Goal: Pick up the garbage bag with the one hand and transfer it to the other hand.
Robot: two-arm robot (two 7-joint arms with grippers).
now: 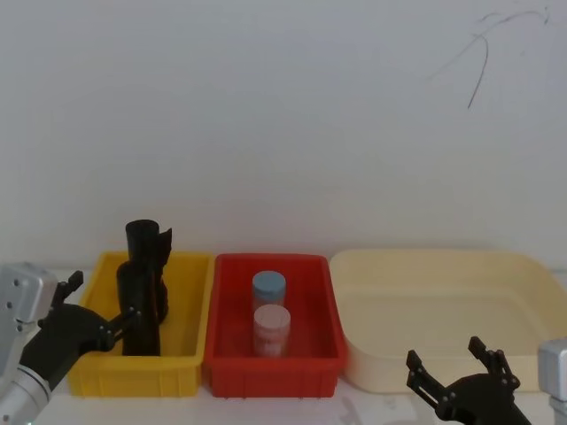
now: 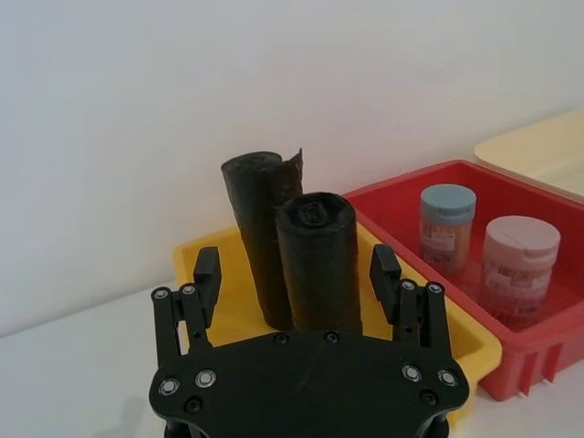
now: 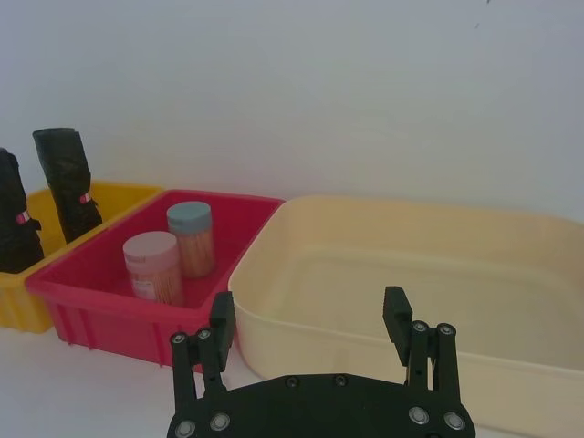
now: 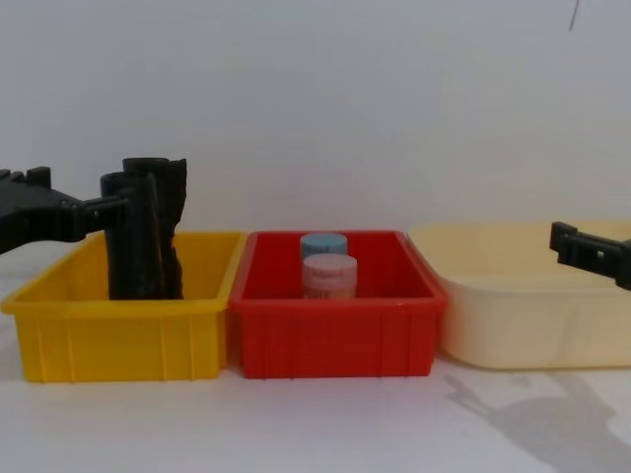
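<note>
Currently your left gripper sits at the left end of the yellow bin, its fingers spread wide with nothing clamped. The garbage bag, the nearer of two black rolls, stands upright in that bin, lined up with the gap between the fingers. From the chest view you can see one fingertip reaching the bag's left edge near its top, though you cannot tell whether it touches. The second roll stands just behind the bag, pressed against it and a little taller, with a loose flap of plastic at its top. From the right wrist view, each roll shows a small red-orange mark on its side. Next to the yellow bin on the bench is a red bin holding two jars one behind the other: a pink-lidded jar nearer you and a blue-lidded jar behind it. A cream tub comes next on the right. Your right gripper hovers by the near rim of that tub, well apart from the bag, fingers wide open and holding nothing.
</note>
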